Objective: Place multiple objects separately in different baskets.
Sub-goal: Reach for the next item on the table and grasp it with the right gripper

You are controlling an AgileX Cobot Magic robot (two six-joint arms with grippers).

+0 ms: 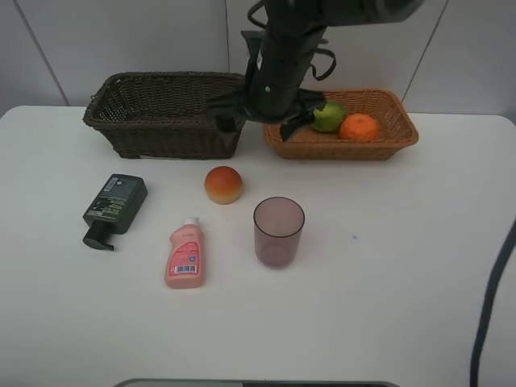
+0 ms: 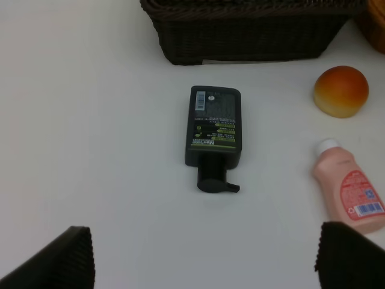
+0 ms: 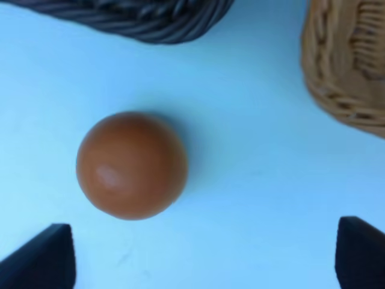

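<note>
The orange and the green lime lie in the light tan basket at the back right. To its left stands the dark brown basket, which looks empty. On the table are the peach, the dark green pump bottle lying flat, the pink bottle lying flat, and the upright purplish tumbler. My right gripper hangs open between the baskets, above the peach. My left gripper is open high up, well back from the pump bottle, holding nothing.
The white table reaches a light wall behind the baskets. A dark cable runs along the right edge. In the left wrist view the peach and pink bottle lie beside the pump bottle, with the dark basket beyond.
</note>
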